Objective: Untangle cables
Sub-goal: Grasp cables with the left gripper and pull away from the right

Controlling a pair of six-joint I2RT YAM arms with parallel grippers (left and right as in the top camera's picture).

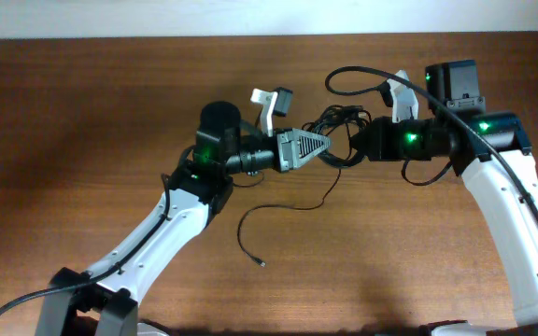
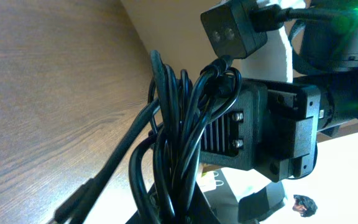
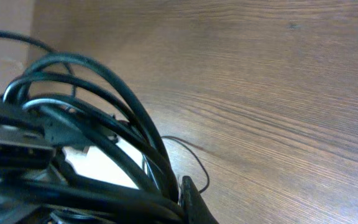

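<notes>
Cables (image 1: 337, 121) hang as one knotted bundle in the upper middle of the frame, between the left gripper (image 1: 328, 152) and the right gripper (image 1: 356, 145), both clamped on them. Only one strand (image 1: 242, 229) trails down to the counter (image 1: 82, 121). By my judgement, the separating is hardly begun.

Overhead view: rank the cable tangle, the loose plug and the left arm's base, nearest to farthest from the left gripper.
1. The cable tangle, at the left gripper's tip.
2. The loose plug, lower on the table.
3. The left arm's base, bottom-left corner.
</notes>
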